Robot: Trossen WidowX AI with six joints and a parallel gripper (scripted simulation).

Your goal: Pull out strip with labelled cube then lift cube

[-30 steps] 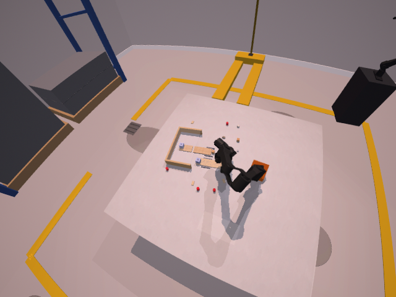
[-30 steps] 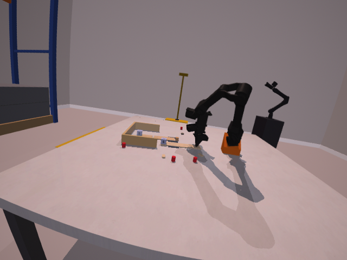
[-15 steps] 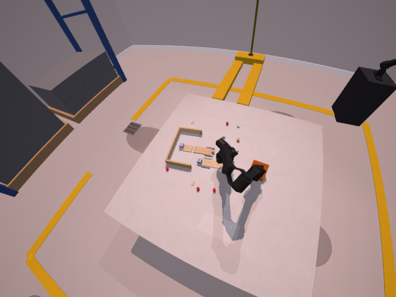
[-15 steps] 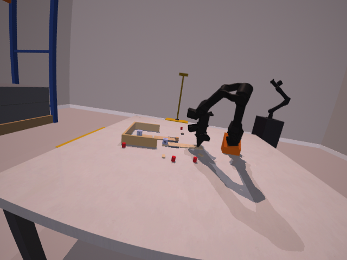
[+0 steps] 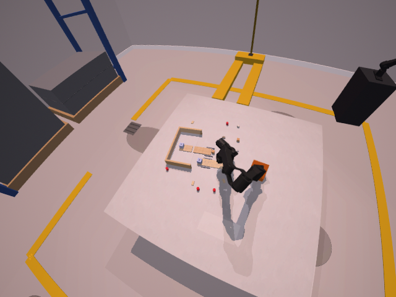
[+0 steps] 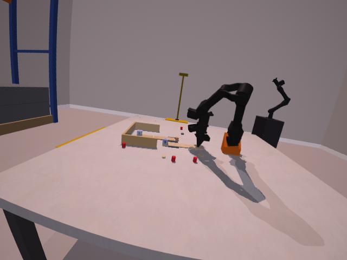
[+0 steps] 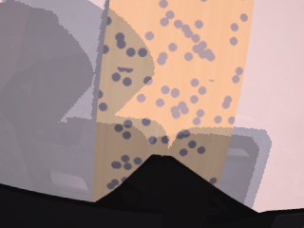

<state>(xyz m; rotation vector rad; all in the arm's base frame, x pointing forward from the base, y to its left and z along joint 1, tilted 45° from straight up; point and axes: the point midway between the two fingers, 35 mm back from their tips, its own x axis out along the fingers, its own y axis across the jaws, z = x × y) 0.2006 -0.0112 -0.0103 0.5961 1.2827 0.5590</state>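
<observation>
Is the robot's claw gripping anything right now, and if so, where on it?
No, nothing is held: the gripper is shut, its closed tips over the near strip, not around it.

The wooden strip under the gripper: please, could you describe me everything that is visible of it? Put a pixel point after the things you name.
The strip (image 5: 211, 163) (image 6: 179, 145) (image 7: 190, 71) is flat, long and thin, pale orange-tan like wood, with many small dark dots at the gripper end. It lies roughly level, with no break visible. A labelled cube (image 5: 199, 160) (image 6: 165, 141) sits at its far end, outside the wooden frame (image 5: 177, 164) (image 6: 140, 140). The closed jaws meet over its near end; contact is unclear.
</observation>
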